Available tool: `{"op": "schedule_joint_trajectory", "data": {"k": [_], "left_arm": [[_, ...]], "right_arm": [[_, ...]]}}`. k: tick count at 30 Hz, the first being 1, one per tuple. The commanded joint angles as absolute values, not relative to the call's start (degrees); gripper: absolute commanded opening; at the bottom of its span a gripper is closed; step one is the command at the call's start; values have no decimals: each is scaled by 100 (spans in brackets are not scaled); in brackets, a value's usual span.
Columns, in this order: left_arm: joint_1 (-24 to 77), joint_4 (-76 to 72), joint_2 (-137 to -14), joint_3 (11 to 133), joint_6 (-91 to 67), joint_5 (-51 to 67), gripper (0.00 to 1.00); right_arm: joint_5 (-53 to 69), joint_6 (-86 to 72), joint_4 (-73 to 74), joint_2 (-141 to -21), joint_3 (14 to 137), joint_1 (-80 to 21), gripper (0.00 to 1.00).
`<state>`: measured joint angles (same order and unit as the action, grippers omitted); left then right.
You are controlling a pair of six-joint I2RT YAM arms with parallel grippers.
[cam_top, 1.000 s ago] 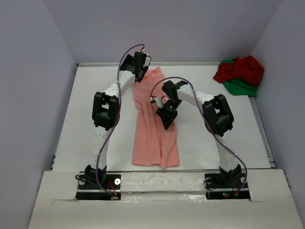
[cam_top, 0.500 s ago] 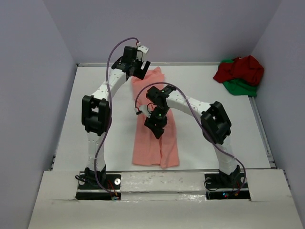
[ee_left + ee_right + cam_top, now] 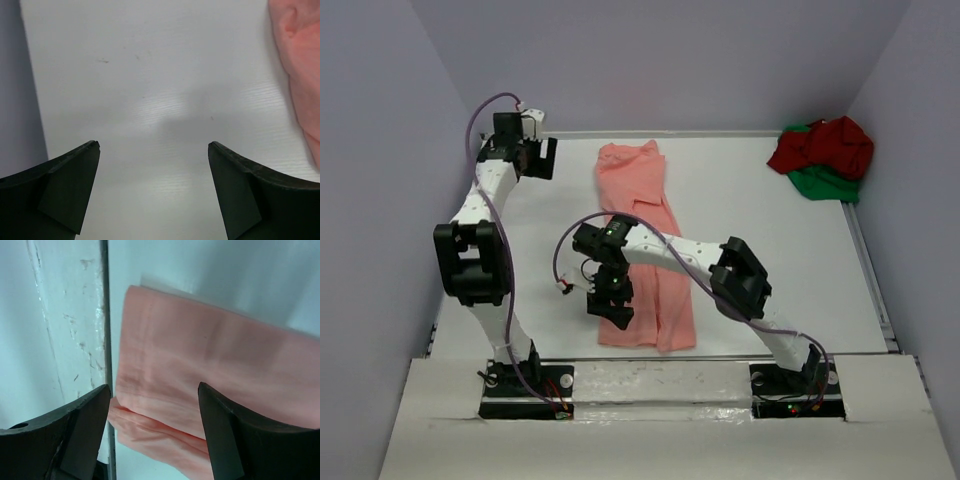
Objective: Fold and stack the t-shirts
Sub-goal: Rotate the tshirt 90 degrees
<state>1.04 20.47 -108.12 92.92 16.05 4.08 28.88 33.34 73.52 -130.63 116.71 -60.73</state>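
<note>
A salmon-pink t-shirt [image 3: 642, 230] lies folded into a long narrow strip running from the back of the table to its near edge. My right gripper [image 3: 609, 308] hovers open over the strip's near-left corner. In the right wrist view the layered hem of the pink t-shirt [image 3: 200, 370] shows below the right gripper [image 3: 154, 388], and no cloth is pinched. My left gripper [image 3: 546, 158] stands wide open at the far left back, apart from the shirt. The left wrist view shows the left gripper [image 3: 154, 145] over bare table with the pink t-shirt [image 3: 300, 60] at the right edge. A dark red t-shirt [image 3: 825, 143] lies crumpled on a bright green t-shirt [image 3: 828, 184] at the back right.
The white table [image 3: 760, 260] is walled in by grey panels on three sides. A raised white strip [image 3: 660, 375] with the arm bases runs along the near edge. In the right wrist view a dark seam [image 3: 104, 315] marks that edge beside the hem.
The left arm swung left, away from the shirt's collar end. The right arm slid down the shirt toward the near edge, and its jaws opened wider.
</note>
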Motion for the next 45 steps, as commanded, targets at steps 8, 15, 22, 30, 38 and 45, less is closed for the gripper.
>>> {"op": "schedule_joint_trajectory", "data": {"k": [8,15,22,30,38,45], "left_arm": [[-729,1749,-9027,8139,1608,677,99],[-738,1547,-8535,7717,1564,677,99],[-738,1486,-8332,7436,1608,879,99],[-738,1415,-8130,7278,1600,905,99],[-738,1336,-7954,7119,1626,879,99],[-738,1310,-7893,7075,1617,914,99]], "right_arm": [[2409,3375,6505,-12973,10829,-6442,78],[2083,3243,6302,-13218,11223,-6565,79],[1960,3173,6477,-13280,11935,-6811,79],[1820,3243,6416,-13148,11744,-7119,75],[1819,3190,5951,-13201,11040,-7119,72],[1854,3164,5880,-13499,11258,-7119,64]]}}
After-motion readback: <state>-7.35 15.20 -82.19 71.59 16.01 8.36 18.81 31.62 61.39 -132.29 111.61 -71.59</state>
